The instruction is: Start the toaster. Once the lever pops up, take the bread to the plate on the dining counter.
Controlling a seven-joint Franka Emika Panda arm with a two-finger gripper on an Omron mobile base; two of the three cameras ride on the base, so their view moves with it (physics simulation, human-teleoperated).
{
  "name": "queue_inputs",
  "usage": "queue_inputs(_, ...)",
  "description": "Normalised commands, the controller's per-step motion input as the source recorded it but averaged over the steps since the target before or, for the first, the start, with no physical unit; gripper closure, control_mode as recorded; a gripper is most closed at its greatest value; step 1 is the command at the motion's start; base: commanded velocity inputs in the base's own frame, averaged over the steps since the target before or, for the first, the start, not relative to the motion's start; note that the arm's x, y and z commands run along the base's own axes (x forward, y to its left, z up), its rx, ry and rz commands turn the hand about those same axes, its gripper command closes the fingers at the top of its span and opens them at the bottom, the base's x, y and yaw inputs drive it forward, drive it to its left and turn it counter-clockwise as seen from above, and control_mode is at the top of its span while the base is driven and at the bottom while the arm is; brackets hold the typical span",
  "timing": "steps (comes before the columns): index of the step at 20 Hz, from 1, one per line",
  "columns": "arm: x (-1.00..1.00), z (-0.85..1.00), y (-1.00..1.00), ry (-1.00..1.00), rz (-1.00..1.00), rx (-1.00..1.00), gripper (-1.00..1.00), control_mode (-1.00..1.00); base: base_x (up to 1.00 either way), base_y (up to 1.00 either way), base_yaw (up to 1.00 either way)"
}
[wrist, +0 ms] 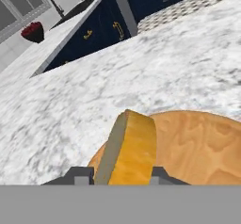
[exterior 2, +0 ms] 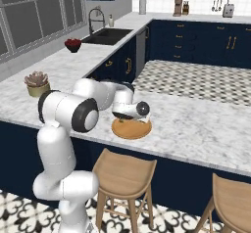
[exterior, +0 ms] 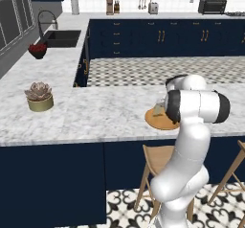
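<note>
The claw (wrist: pixel 123 175) has the bread (wrist: pixel 128 148) pinched edge-up between its fingertips (grip looks snug), right over the plate (wrist: pixel 197 145) on the counter (wrist: pixel 141 72).

2 rear base views sharing the plate (exterior: pixel 160 120); hand view close over it.

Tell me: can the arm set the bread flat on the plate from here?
Probably yes: the bread stands on edge between the fingers, right over the plate, with nothing else lying on it.
</note>
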Motion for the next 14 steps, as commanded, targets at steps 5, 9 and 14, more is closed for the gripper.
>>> queue_inputs(5, -0.14, -0.37, -0.02, 0.03, 0.00, 0.02, -1.00, -1.00, 0.00, 0.00, 0.00)
queue_inputs(9, -0.10, -0.10, 0.00, 0.08, -0.01, 0.00, -1.00, -1.00, 0.00, 0.00, 0.00)
queue_inputs(14, 0.00, 0.00, -0.09, 0.20, -0.05, 0.00, -1.00, -1.00, 0.00, 0.00, 0.00)
